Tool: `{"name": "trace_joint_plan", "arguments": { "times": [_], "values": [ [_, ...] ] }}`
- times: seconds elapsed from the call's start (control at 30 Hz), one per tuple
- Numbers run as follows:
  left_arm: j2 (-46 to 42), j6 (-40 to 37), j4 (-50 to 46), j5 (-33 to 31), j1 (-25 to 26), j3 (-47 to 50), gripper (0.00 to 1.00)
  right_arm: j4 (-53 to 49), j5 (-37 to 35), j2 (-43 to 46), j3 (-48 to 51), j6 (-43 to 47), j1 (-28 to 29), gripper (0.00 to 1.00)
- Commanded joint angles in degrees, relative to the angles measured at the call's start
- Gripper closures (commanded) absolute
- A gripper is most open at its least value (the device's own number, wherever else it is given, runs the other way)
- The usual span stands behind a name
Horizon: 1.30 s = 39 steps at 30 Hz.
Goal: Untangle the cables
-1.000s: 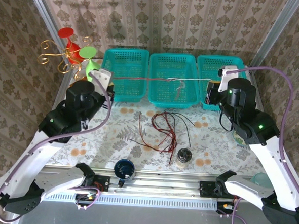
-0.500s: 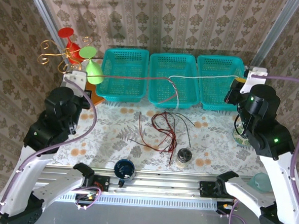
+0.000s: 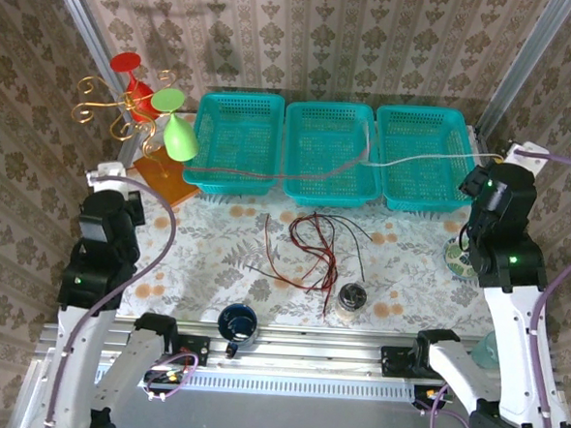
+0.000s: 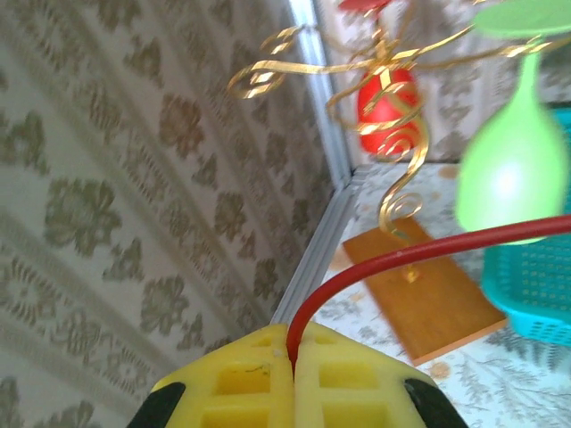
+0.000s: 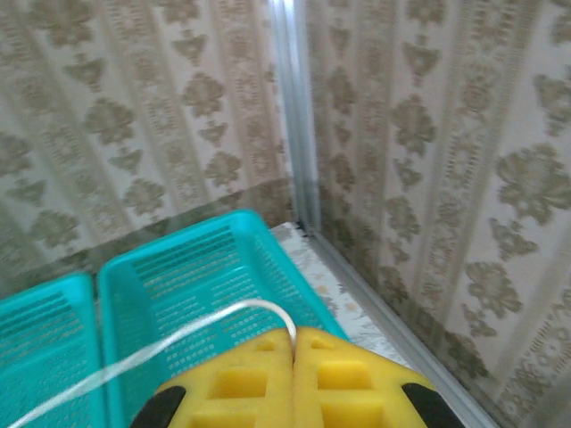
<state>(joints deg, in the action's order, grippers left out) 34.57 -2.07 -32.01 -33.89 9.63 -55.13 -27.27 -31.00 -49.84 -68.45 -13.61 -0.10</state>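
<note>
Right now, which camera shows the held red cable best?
The left wrist view: the red cable is big, pinched in the left gripper. The top view shows it as a faint line over the baskets. The right wrist view has the white cable.

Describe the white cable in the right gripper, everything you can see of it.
The white cable is a thin, smooth, flexible cream-white wire. It is pinched between the shut yellow pads of the right gripper; it arches out and runs leftward in the air above the right-hand teal basket. From above it stretches nearly taut to the middle basket, where it meets the dark red cable that leads to the left gripper. How the two join there is too blurred to tell.
</note>
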Motion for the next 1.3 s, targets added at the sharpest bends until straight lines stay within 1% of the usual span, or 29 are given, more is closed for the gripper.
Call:
{"name": "trace_joint_plan", "arguments": {
  "times": [0.0, 0.1, 0.17, 0.2, 0.27, 0.37, 0.47, 0.57, 0.7, 0.8, 0.87, 1.03, 1.07, 1.13, 1.27],
  "values": [
    [-3.9, 5.1, 4.9, 2.6, -4.2, 3.2, 1.0, 2.8, -1.7, 1.3, 1.9, -4.1, -3.9, 1.0],
    [-5.4, 8.2, 5.2, 5.0, -6.7, 5.2, 1.0, 2.7, 0.0, 1.6, 3.1, -4.8, -6.1, 1.0],
    [-5.2, 9.3, 4.9, 7.0, -7.3, 5.2, 1.0, 2.6, 3.4, 1.6, 3.7, -5.0, -6.8, 1.0],
    [-5.2, 9.9, 5.1, 9.1, -7.3, 5.2, 1.0, 2.8, 5.1, 1.7, 3.9, -4.9, -6.9, 1.0],
    [-5.2, 11.0, 6.6, 16.3, -7.3, 5.8, 1.0, 2.9, 10.1, 1.4, 3.9, -4.9, -6.9, 1.0],
    [-4.7, 13.8, 7.7, 25.6, -7.2, 6.8, 1.0, 2.7, 14.6, 1.1, 3.0, -5.3, -6.8, 1.0],
    [-3.5, 16.5, 7.6, 31.5, -6.8, 7.4, 1.0, 2.3, 15.4, 1.1, 1.3, -5.3, -6.9, 1.0],
    [-2.9, 18.1, 8.1, 33.7, -5.0, 7.3, 1.0, 1.7, 16.3, 1.1, -1.3, -4.9, -6.8, 1.0],
    [-1.5, 17.8, 11.2, 33.3, -0.3, 5.1, 1.0, 1.1, 20.5, 1.1, -4.0, -6.0, -6.8, 1.0],
    [1.9, 15.6, 12.9, 31.8, 4.0, 0.5, 1.0, 0.9, 22.9, 1.0, -4.8, -7.8, -6.8, 1.0],
    [4.9, 13.1, 13.5, 30.0, 7.9, -3.4, 1.0, 0.7, 23.4, 0.9, -4.9, -8.7, -6.8, 1.0],
    [14.8, 2.7, 15.2, 20.9, 20.2, -14.5, 1.0, 0.6, 25.2, 0.6, -4.8, -10.6, -6.8, 1.0],
    [16.7, 0.6, 15.2, 18.9, 21.6, -16.6, 1.0, 0.5, 25.5, 0.5, -4.9, -11.0, -6.8, 1.0],
    [21.0, -3.0, 14.9, 15.5, 23.5, -21.4, 1.0, 0.3, 26.3, 0.3, -5.4, -11.6, -6.8, 1.0],
    [27.1, -5.5, 15.4, 10.9, 23.9, -29.5, 1.0, -0.3, 27.1, 0.1, -6.5, -11.8, -6.8, 1.0]
  ]
}}
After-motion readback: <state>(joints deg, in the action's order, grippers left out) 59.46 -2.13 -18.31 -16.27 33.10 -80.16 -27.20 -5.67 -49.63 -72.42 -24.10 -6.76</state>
